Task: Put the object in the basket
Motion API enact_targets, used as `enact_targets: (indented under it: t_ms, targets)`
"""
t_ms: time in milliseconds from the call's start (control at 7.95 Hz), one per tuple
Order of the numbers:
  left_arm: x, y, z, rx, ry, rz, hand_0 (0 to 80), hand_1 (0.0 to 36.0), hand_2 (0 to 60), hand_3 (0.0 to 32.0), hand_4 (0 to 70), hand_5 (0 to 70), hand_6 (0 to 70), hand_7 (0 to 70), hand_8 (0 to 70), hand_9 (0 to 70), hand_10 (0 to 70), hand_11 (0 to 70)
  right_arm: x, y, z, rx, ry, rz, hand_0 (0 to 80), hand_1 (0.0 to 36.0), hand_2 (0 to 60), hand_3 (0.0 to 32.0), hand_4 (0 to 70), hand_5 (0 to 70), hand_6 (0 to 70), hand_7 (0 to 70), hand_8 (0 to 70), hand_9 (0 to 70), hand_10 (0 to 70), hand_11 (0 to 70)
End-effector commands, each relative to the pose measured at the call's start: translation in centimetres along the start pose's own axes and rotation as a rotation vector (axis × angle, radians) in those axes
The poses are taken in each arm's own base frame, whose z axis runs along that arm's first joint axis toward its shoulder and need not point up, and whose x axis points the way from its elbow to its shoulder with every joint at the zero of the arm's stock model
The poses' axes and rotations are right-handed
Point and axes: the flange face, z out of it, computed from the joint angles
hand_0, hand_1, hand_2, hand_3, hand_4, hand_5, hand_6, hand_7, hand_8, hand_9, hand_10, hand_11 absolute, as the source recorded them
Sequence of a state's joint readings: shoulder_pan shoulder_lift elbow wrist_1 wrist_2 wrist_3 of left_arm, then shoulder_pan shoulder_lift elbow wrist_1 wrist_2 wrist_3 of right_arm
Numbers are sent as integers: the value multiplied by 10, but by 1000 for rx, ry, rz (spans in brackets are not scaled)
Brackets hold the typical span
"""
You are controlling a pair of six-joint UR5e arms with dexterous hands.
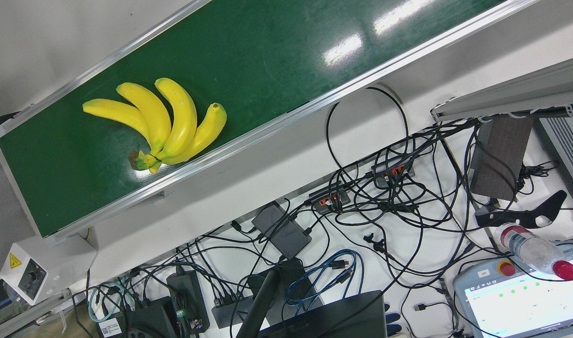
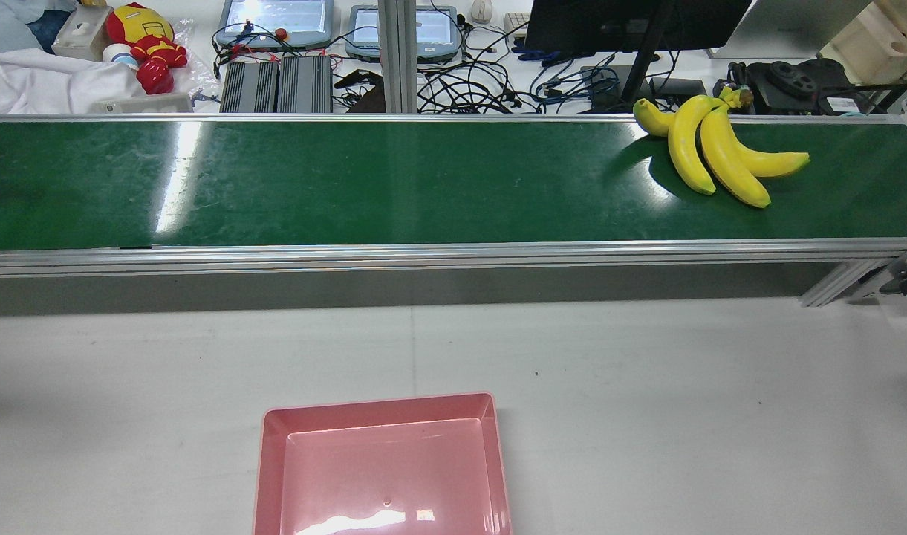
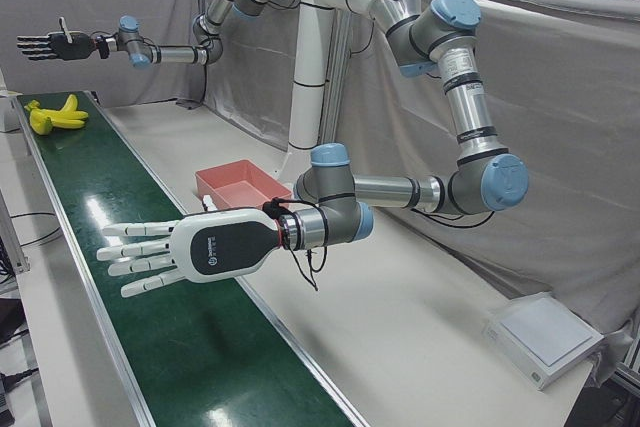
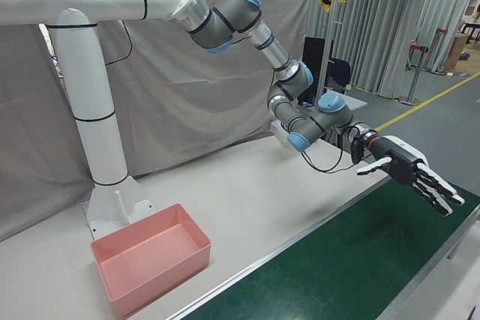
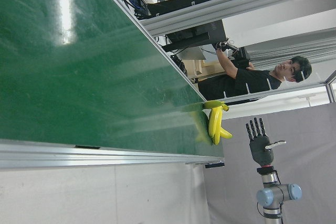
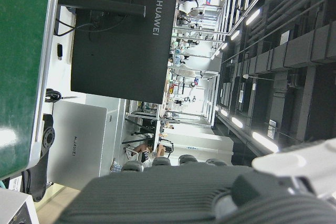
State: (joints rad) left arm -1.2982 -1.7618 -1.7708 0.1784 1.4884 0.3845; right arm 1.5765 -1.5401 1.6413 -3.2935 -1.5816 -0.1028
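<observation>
grey curtains [image 4: 187, 103], white table [image 2: 646, 386], ceiling lights [image 6: 262, 140]

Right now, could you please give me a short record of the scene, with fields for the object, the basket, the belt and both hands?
object: bunch of bananas, lying on the belt near its right end in the rear view, untouched
basket: pink basket, on the white table, nothing in it
belt: green belt, carrying only the bananas
left hand: left hand, open, flat above the belt, holding nothing
right hand: right hand, open, fingers spread beyond the end of the belt, holding nothing
</observation>
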Motion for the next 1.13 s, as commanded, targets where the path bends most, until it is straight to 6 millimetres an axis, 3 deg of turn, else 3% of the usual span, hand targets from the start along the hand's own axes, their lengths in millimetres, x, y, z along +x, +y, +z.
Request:
enact_targets:
  t_ms: [0, 126, 377, 503, 629, 1006]
  targets:
    - [-12, -15, -3, 16, -15, 22, 636, 154, 0, 70, 146, 71, 0, 49, 76, 62, 40, 82, 1, -1, 1, 1, 1, 0, 0, 0, 0, 0, 0, 0, 0, 0, 0, 0, 0, 0]
    - [-15, -18, 5, 13, -17, 19, 644, 160, 0, 68, 149, 75, 2, 50, 79, 64, 40, 81, 1, 0, 1, 0, 1, 0, 0, 0, 0, 0, 0, 0, 0, 0, 0, 0, 0, 0]
    - [-35, 6, 24, -25, -46, 9, 634, 147, 0, 14, 181, 97, 18, 54, 93, 80, 35, 73, 1, -1, 0, 1, 1, 0, 0, 0, 0, 0, 0, 0, 0, 0, 0, 0, 0, 0]
    - [-43, 19, 33, -38, -60, 5, 629, 142, 0, 26, 162, 92, 16, 52, 94, 78, 30, 65, 1, 0, 1, 0, 1, 0, 0, 0, 0, 0, 0, 0, 0, 0, 0, 0, 0, 0]
    - [-46, 19, 34, -36, -61, 4, 620, 141, 0, 10, 176, 105, 22, 57, 97, 84, 33, 69, 1, 0, 1, 0, 1, 0, 0, 0, 0, 0, 0, 0, 0, 0, 0, 0, 0, 0]
    - [-45, 15, 32, -25, -62, 4, 606, 139, 0, 22, 156, 91, 19, 55, 99, 83, 28, 61, 1, -1, 0, 1, 1, 0, 0, 0, 0, 0, 0, 0, 0, 0, 0, 0, 0, 0]
